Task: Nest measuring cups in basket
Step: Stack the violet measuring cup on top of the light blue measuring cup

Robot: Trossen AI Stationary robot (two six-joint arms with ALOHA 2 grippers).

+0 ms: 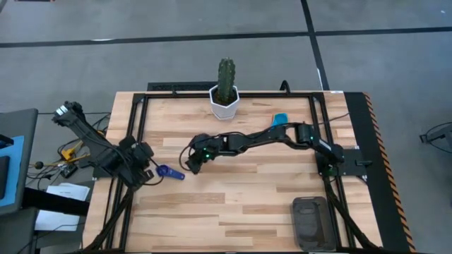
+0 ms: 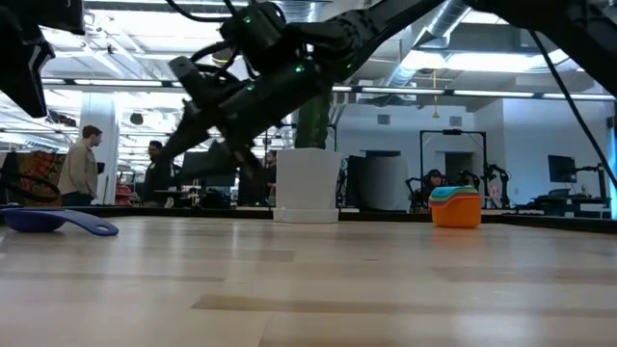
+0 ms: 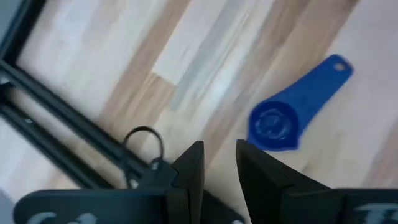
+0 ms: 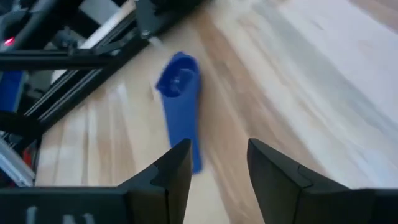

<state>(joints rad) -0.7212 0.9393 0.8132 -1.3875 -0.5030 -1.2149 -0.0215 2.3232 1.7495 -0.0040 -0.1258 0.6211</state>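
Note:
A blue measuring cup (image 1: pixel 169 173) lies on the table at the left. It also shows in the left wrist view (image 3: pixel 277 121), the right wrist view (image 4: pixel 179 87) and the low view (image 2: pixel 53 221). My right gripper (image 4: pixel 217 162) is open and empty, above the table just right of the cup's handle (image 4: pixel 183 134); in the high view the right gripper (image 1: pixel 189 164) is left of centre. My left gripper (image 3: pixel 219 165) is narrowly open and empty, just left of the cup (image 1: pixel 150 171). A stack of nested cups (image 1: pixel 280 118), light blue on top, stands far right of centre. The dark grey basket (image 1: pixel 311 222) sits at the near right.
A white hexagonal pot with a cactus (image 1: pixel 224 99) stands at the far middle of the table. A black frame rail (image 1: pixel 134 134) runs along the table's left side by my left arm. People stand in the room beyond the table (image 2: pixel 82 164).

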